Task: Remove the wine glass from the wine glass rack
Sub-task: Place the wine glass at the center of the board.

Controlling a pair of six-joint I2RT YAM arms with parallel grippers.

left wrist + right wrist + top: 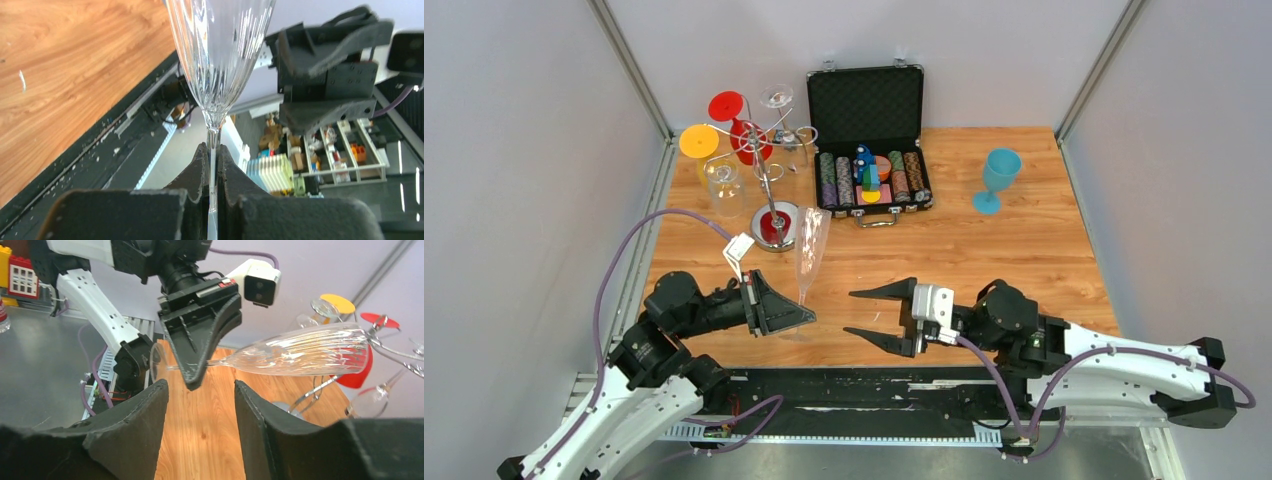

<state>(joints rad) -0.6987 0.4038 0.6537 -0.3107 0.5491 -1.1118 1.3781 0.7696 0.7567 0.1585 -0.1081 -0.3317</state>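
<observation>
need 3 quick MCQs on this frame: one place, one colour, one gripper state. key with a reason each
1. Where does the blue goblet stand?
A. right of the chip case
B. inside the chip case
C. between the two arms

2. What colour is the wine glass held by the left gripper?
A. red
B. yellow
C. clear

3. How is the right gripper?
A. shut on the wine glass
B. open, empty
C. shut on the blue goblet

Key: 1 A, it stands alone to the case's right; 2 C, its fluted bowl is see-through; 3 B, its jaws are spread with nothing between them.

Ribbed wine glass (220, 60), stem in left claw (213, 156)
</observation>
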